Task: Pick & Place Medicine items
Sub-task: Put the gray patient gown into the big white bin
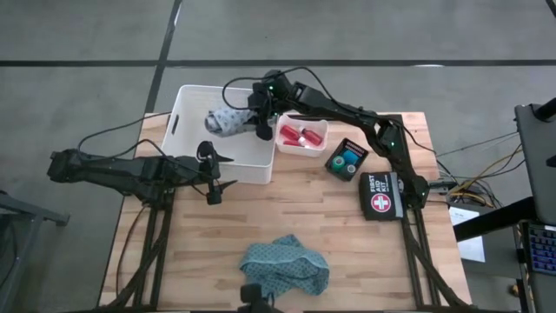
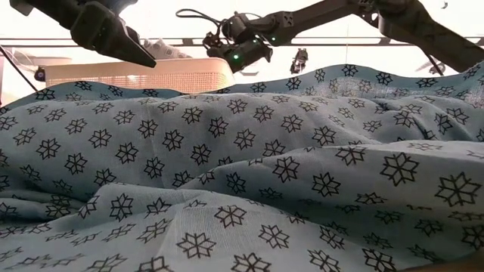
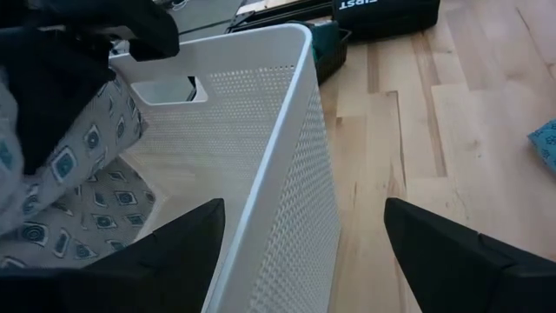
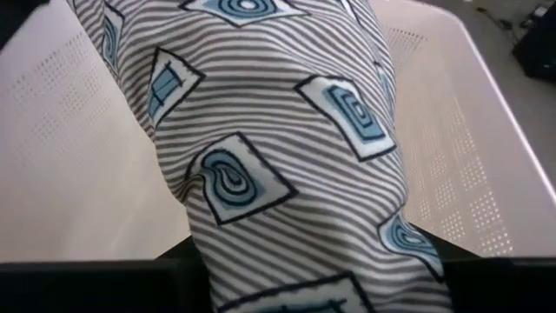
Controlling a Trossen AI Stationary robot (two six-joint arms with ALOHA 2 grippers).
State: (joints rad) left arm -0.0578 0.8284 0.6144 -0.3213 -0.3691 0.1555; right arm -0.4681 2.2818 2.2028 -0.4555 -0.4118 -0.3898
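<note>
The teal cloth (image 2: 249,189) blocks most of the low view. Over the white basket (image 1: 187,104), the right gripper (image 1: 261,117) grips a grey patterned cloth (image 1: 226,122); the left gripper (image 1: 211,174) gapes at its rim.

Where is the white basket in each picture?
High view: basket upper left, grey cloth inside.
Low view: basket at the back left, behind the teal cloth.
Left wrist view: basket centre.
Right wrist view: basket behind the cloth.
Shared landmark: grey cloth.

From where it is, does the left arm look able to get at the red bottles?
Probably not directly. The left gripper, fingers open, sits at the white bin's near wall, and the red bottles lie past the bin's far side, beside the right arm.
</note>
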